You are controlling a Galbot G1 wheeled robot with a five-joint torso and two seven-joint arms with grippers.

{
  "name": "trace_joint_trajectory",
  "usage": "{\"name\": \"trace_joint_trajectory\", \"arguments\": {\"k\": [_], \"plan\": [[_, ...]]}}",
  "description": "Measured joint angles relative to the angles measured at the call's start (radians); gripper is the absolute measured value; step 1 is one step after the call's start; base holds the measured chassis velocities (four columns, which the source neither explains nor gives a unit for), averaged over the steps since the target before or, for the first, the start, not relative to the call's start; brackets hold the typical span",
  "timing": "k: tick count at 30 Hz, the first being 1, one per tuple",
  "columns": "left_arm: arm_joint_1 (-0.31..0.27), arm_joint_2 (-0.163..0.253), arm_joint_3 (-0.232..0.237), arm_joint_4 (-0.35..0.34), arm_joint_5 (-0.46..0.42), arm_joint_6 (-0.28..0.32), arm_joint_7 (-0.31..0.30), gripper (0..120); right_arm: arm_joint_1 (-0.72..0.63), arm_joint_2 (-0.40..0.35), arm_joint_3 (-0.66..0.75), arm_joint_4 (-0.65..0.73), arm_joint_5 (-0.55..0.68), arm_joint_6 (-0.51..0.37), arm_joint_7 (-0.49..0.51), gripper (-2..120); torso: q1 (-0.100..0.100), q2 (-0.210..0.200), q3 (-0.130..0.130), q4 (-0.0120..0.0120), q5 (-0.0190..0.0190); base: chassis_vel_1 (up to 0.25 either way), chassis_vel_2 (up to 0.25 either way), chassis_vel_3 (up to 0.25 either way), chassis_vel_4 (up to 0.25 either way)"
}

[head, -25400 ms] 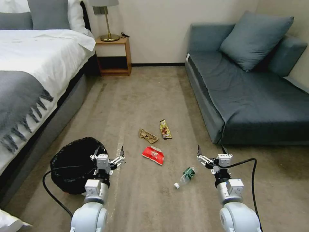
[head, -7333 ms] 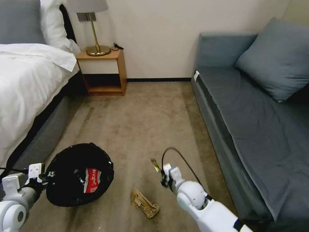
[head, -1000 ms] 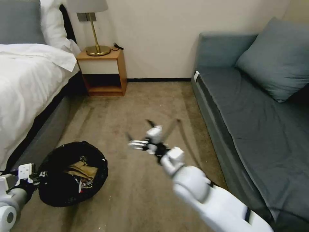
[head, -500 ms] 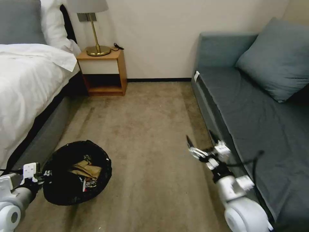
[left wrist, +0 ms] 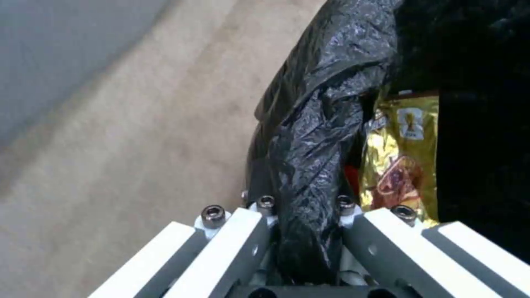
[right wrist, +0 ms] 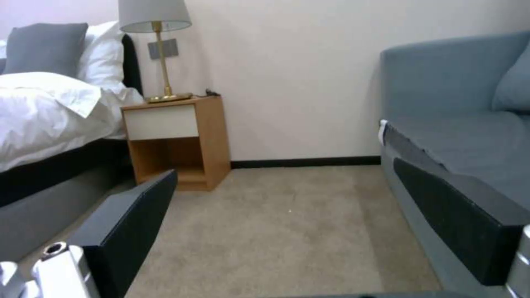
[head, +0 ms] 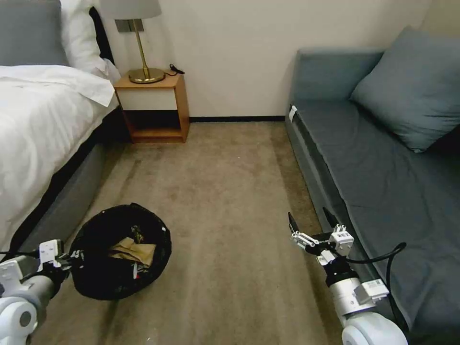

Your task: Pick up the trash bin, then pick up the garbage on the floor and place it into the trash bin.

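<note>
The trash bin (head: 96, 278), lined with a crinkly black bag, hangs low over the carpet at the lower left. My left gripper (head: 67, 261) is shut on its near rim; in the left wrist view the left gripper (left wrist: 306, 215) pinches the folded black bag rim (left wrist: 320, 124). Garbage lies inside the bin: a crumpled tan wrapper (head: 132, 250) and a gold-brown candy wrapper (left wrist: 400, 161) with a bit of red beside it. My right gripper (head: 311, 223) is open and empty, held above the carpet next to the sofa's front; the right gripper (right wrist: 298, 219) has its black fingers (right wrist: 130, 225) spread wide.
A bed (head: 33, 129) runs along the left, and a wooden nightstand (head: 153, 108) with a brass lamp (head: 139, 48) stands at the back wall. A blue-grey sofa (head: 383, 163) with a cushion lines the right. Bare carpet (head: 220, 191) lies between them.
My right arm has swung from the middle of the floor out to the right and drawn back beside the sofa, gripper open. The bin has shifted slightly in my left gripper.
</note>
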Motion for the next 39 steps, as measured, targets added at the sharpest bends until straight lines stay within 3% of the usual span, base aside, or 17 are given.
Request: {"name": "trace_joint_trajectory", "arguments": {"k": [10, 15, 18, 22, 26, 31, 36, 37, 39], "plan": [[-0.041, 0.029, -0.033, 0.187, -0.066, 0.0, -0.045, 3, 0.004, -0.001, -0.004, -0.001, 0.0, -0.003, 0.002, 100, 0.0, 0.0, 0.0, 0.0003, 0.0, 0.0, 0.0, 0.0, 0.0], [-0.048, 0.033, -0.035, 0.224, -0.069, 0.0, -0.056, 3, 0.004, -0.001, -0.005, -0.002, 0.0, -0.004, 0.002, 100, 0.0, 0.0, 0.0, 0.0003, 0.0004, 0.0, 0.0, 0.0, 0.0], [-0.048, 0.031, -0.034, 0.224, -0.068, -0.001, -0.058, 5, 0.005, -0.001, -0.005, -0.002, 0.0, -0.004, 0.002, 100, 0.0, 0.0, 0.0, 0.0003, 0.0005, 0.0, 0.0, 0.0, 0.0], [-0.043, 0.028, -0.033, 0.2, -0.063, -0.001, -0.057, 23, 0.005, -0.001, -0.006, -0.002, 0.001, -0.005, 0.003, 100, 0.0, 0.0, 0.0, 0.0, -0.0001, 0.0, 0.0, 0.0, 0.0], [-0.037, 0.028, -0.043, 0.183, -0.057, -0.001, -0.056, 31, 0.005, -0.001, -0.006, -0.002, 0.001, -0.005, 0.003, 100, 0.0, 0.0, 0.0, 0.0, -0.0001, 0.0, 0.0, 0.0, 0.0], [-0.008, 0.037, -0.089, 0.109, -0.035, -0.001, -0.042, 54, 0.006, -0.001, -0.006, -0.002, 0.001, -0.006, 0.003, 100, 0.0, 0.0, 0.0, 0.0001, 0.0001, 0.0, 0.0, 0.0, 0.0], [0.02, 0.031, -0.099, 0.052, -0.005, -0.02, -0.012, 66, 0.006, -0.001, -0.007, -0.002, 0.002, -0.006, 0.004, 100, 0.0, 0.0, 0.0, 0.0001, 0.0004, 0.0, 0.0, 0.0, 0.0], [0.046, 0.023, -0.081, 0.023, 0.018, -0.089, 0.015, 73, 0.006, -0.001, -0.007, -0.002, 0.002, -0.006, 0.004, 100, 0.0, 0.0, 0.0, 0.0002, 0.0004, 0.0, 0.0, 0.0, 0.0], [0.111, -0.012, -0.033, -0.031, 0.117, -0.299, 0.1, 84, 0.006, -0.001, -0.007, -0.002, 0.002, -0.006, 0.004, 100, 0.0, 0.0, 0.0, 0.0002, -0.0002, 0.0, 0.0, 0.0, 0.0]]}}
